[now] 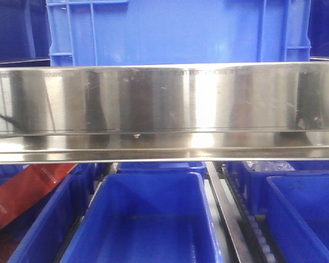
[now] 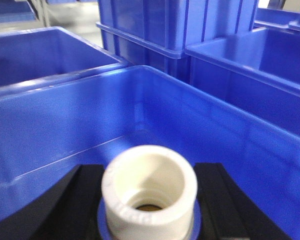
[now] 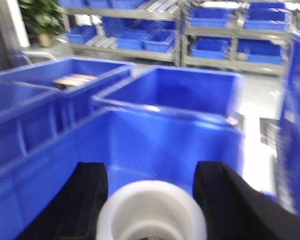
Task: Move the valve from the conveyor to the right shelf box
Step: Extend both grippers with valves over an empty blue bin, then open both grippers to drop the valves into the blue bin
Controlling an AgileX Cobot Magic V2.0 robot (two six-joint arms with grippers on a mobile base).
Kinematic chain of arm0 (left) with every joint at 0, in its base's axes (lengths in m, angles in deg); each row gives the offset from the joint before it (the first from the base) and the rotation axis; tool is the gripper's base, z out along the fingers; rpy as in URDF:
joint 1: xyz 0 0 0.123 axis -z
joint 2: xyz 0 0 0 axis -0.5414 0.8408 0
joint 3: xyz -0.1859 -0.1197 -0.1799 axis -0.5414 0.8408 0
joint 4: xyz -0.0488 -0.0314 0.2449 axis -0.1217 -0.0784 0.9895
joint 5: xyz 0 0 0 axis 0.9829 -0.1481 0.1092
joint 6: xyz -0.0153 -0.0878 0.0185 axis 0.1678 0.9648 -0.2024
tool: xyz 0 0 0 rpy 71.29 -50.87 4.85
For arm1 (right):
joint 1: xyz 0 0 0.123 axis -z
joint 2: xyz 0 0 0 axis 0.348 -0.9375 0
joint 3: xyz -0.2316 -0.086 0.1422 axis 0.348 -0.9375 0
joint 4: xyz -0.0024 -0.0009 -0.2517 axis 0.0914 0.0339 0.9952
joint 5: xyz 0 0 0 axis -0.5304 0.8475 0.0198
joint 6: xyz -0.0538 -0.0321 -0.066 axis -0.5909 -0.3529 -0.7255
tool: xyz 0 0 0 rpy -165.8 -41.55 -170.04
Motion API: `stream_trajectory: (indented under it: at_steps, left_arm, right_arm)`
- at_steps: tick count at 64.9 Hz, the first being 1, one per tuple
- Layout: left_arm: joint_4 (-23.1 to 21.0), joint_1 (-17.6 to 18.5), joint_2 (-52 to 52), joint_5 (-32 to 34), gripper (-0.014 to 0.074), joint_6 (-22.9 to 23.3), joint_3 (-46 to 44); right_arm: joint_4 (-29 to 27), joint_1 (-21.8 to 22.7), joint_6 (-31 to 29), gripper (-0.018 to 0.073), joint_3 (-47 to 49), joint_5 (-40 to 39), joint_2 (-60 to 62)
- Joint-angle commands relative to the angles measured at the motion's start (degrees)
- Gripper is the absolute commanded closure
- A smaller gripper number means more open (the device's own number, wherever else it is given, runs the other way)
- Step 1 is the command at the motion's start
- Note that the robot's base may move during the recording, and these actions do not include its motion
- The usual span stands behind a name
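In the left wrist view, my left gripper [image 2: 149,172] has its black fingers [image 2: 77,200] against both sides of a white plastic valve [image 2: 149,195], open socket end facing outward. It hangs over the inside of a blue box [image 2: 65,125]. In the right wrist view, my right gripper [image 3: 151,170] holds a second white valve [image 3: 151,212] between its black fingers [image 3: 225,200], above the near edge of a blue box [image 3: 155,135]. Both views are blurred. The conveyor is partly in view. Neither gripper shows in the front view.
A shiny steel shelf rail [image 1: 164,109] spans the front view, with a large blue crate [image 1: 175,30] above it and blue boxes [image 1: 148,219] below. A red strip [image 1: 22,192] lies lower left. More blue boxes [image 3: 185,90] and distant shelving [image 3: 190,30] surround both grippers.
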Motion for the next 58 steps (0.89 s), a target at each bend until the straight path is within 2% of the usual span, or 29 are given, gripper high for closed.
stream_trajectory:
  at_steps: [1,26,32,36,41,47,55,58]
  left_arm:
    - [-2.1,0.3,3.5,3.2,0.0707,0.0,-3.4]
    - [-1.9,0.3,11.1,2.4,0.0701,0.0,-5.4]
    - [-1.7,0.3,11.6,2.1,0.0626,0.0,-5.4]
    - [-1.7,0.3,11.7,1.3,0.0486,0.0,-5.4]
    - [-1.7,0.3,11.7,1.3,0.0330,0.0,-5.4]
    - [-1.7,0.3,11.7,1.3,0.0230,0.0,-5.4]
    - [-1.7,0.3,11.7,1.3,0.0202,0.0,-5.4]
    - [-1.7,0.3,11.7,1.3,0.0205,0.0,-5.4]
  right_arm:
    - [-0.1,-0.6,-0.4,0.0721,1.1,-6.4,-2.9]
    - [-0.1,-0.6,-0.4,0.0721,1.1,-7.4,-11.9]
    - [-0.1,-0.6,-0.4,0.0721,1.1,-7.2,-12.6]
    - [-0.1,-0.6,-0.4,0.0715,1.1,-6.9,-12.7]
    - [-0.1,-0.6,-0.4,0.0631,1.1,-6.7,-12.7]
    - [-0.1,-0.6,-0.4,0.0468,1.1,-6.5,-12.7]
    - [-0.1,-0.6,-0.4,0.0234,1.1,-6.5,-12.7]
    - [-0.1,-0.6,-0.4,0.0183,1.1,-6.4,-12.7]
